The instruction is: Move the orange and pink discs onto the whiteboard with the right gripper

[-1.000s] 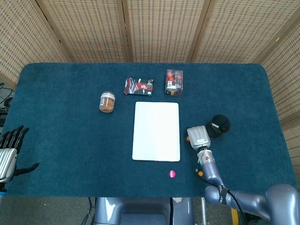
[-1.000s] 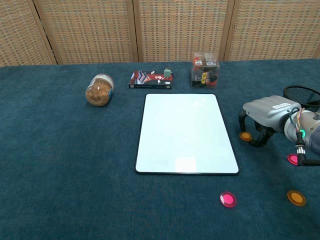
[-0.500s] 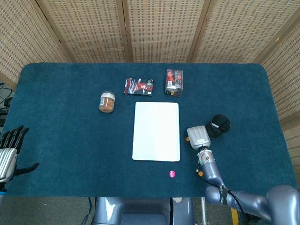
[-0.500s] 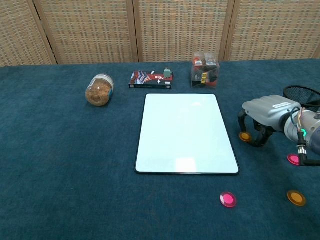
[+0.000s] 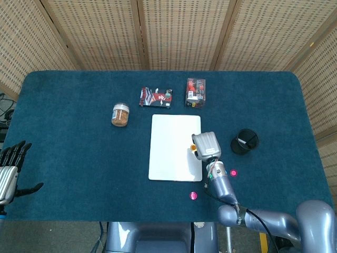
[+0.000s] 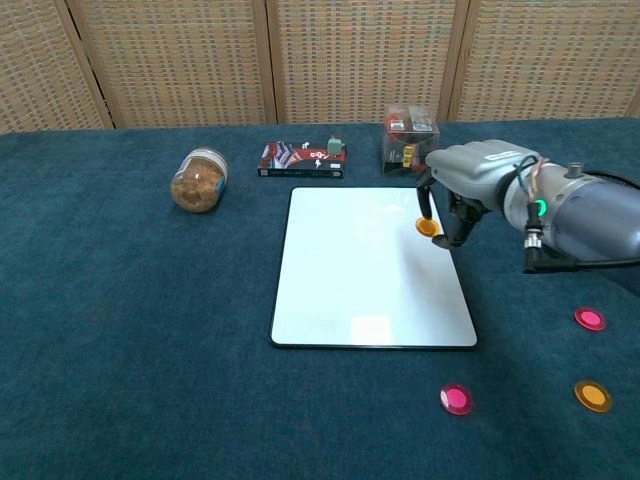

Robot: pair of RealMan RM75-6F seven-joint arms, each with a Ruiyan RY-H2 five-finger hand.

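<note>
an orange disc point(image 6: 428, 227) is pinched in the fingers point(image 6: 424, 199) of the right hand point(image 6: 470, 180), which hangs over the right edge of the whiteboard point(image 6: 360, 270); the disc does not touch the board yet, and it is held well above the surface. nothing is seen lying free on the whiteboard, so the task is judged to be at its first placement, with no disc released yet. three more discs are left on the blue table point(image 6: 130, 340): a pink disc point(image 6: 456, 399) just below the board's near right corner, a second pink disc point(image 6: 590, 319) well to the right, and a second orange disc point(image 6: 592, 396) near the right front. the left hand point(image 5: 11, 171) is held off the table's left edge with its fingers spread and nothing in them. beyond the board's far edge are set a jar of brown contents point(image 6: 198, 180), a flat red and black box point(image 6: 303, 159) and a clear cube box point(image 6: 410, 139), and a black cup point(image 5: 245, 141) lies to the right. none of these is judged to stand in the way of the remaining discs.
</note>
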